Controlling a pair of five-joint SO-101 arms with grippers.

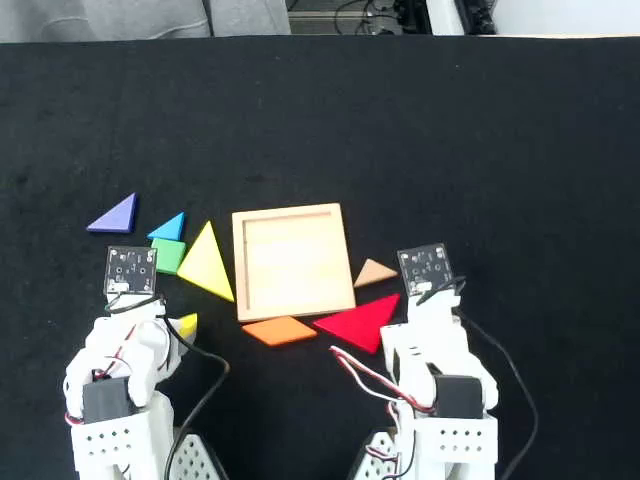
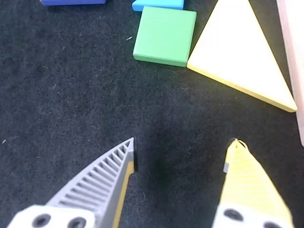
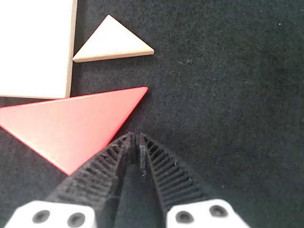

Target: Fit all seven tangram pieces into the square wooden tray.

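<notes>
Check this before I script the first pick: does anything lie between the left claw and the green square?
Nothing visible does: only bare black table lies between the open left claw and the green square. The yellow triangle lies beside it.

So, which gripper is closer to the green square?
Left. The left gripper hangs just short of the green square; the right gripper is past the wooden tray, beside the red triangle.

Wht arms [image 1: 120, 365], blk cables [image 1: 224, 367], ribbed fingers [image 3: 99, 171]
</notes>
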